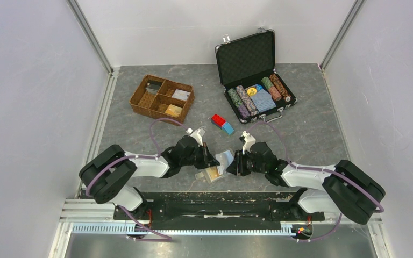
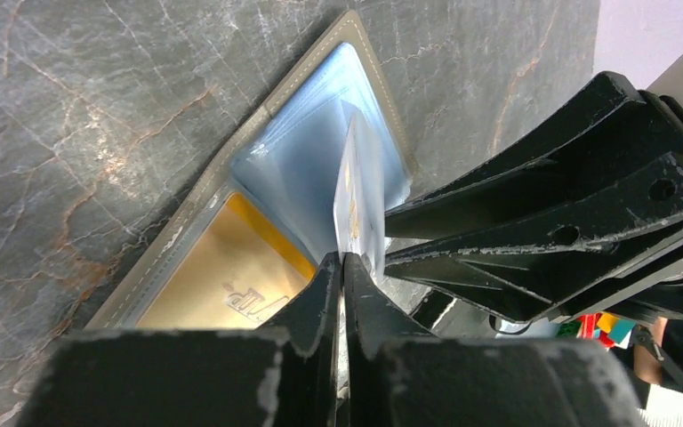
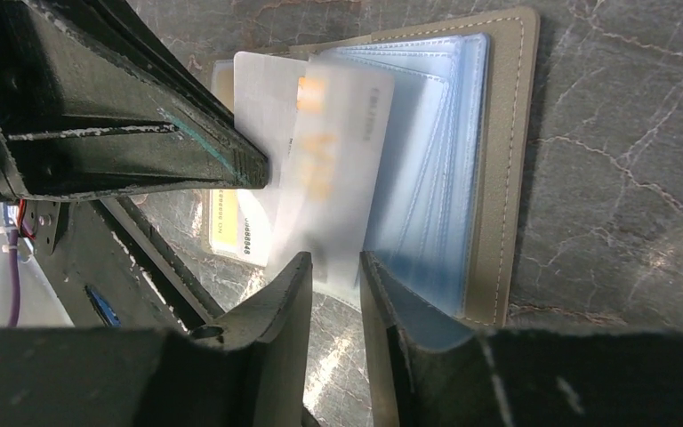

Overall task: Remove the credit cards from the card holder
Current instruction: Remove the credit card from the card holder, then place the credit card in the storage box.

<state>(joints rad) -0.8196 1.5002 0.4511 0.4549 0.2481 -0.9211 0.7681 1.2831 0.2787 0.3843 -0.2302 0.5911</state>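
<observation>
The grey-tan card holder (image 1: 219,166) lies open on the table between my two grippers. In the left wrist view the card holder (image 2: 197,197) shows an orange-gold credit card (image 2: 222,277) in its near panel and light blue sleeves (image 2: 295,169) in the far one. My left gripper (image 2: 342,260) is shut on the edge of a clear, frosted sleeve that stands up from the holder. My right gripper (image 3: 335,265) is open, with its jaws a little apart at the holder's edge. A blurred clear sleeve (image 3: 333,169) lies just ahead of them, and one fingertip (image 3: 409,307) rests on the blue sleeves.
A brown wicker tray (image 1: 161,97) stands at the back left. An open black chip case (image 1: 254,75) stands at the back right. A red and a blue brick (image 1: 222,124) lie just behind the grippers. The arms' base rail (image 1: 209,207) runs along the near edge.
</observation>
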